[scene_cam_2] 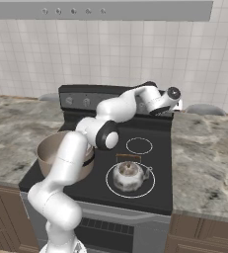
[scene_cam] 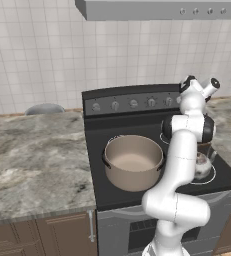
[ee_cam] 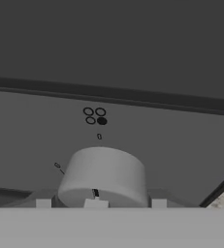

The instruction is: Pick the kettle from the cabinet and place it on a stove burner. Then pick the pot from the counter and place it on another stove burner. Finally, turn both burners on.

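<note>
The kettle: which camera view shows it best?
The right base view: the kettle sits unobstructed on the front right burner, handle and spout visible. In the left base view the arm hides the left part of the kettle.

The white arm reaches forward, wrist bent, claw (scene_cam_2: pixel 178 105) pointing away.

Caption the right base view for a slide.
Arm reaches to the stove's back panel; kettle and pot sit on front burners.
</note>
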